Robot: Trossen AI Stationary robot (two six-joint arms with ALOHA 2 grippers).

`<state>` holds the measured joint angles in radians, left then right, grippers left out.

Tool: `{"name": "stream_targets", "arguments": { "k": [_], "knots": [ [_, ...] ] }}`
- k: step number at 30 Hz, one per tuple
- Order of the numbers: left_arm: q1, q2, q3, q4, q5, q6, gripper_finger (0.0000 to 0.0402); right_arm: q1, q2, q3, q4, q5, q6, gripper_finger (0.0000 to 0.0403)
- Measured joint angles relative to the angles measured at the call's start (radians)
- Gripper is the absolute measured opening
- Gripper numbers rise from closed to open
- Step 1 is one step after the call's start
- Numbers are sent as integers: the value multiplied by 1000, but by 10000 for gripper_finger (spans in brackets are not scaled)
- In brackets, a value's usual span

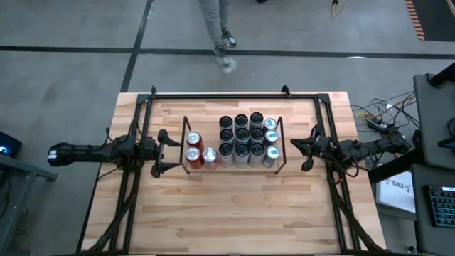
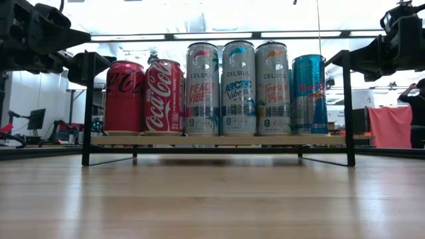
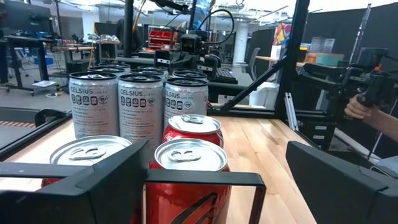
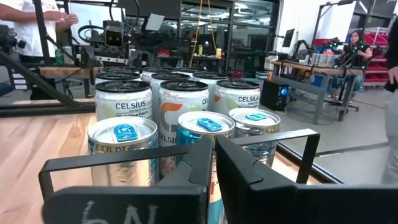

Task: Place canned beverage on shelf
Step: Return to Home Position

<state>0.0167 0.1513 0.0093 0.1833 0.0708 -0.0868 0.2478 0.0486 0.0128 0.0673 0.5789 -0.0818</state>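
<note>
Cans (image 1: pixel 242 139) stand upright; the shelf (image 2: pixel 219 141) runs left-right.

Red on cola cans (image 2: pixel 163 96), white script on one. White with pink, blue, orange lettering on tall cans (image 2: pixel 238 87). Blue-silver on end can (image 2: pixel 309 93).

We see bright, even overhead light on the table (image 1: pixel 234 206), with hardly any shadow. In the low view the ceiling glares white behind the cans (image 2: pixel 238 86), and a soft shadow lies under the shelf (image 2: pixel 219 141).
</note>
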Motion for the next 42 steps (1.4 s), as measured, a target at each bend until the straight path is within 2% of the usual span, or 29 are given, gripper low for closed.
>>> {"name": "stream_targets", "arguments": {
  "k": [18,25,36,42],
  "knots": [
    [0,7,57,13,-11,24,361,0,0,-1,-2,5,-34,13],
    [0,10,57,-101,-10,23,361,0,0,-1,-2,54,-61,13],
    [0,11,56,-102,-10,102,361,0,0,-1,-2,53,-101,13],
    [0,11,55,-103,-10,81,361,0,0,-1,-2,52,-95,13]
  ]
}}
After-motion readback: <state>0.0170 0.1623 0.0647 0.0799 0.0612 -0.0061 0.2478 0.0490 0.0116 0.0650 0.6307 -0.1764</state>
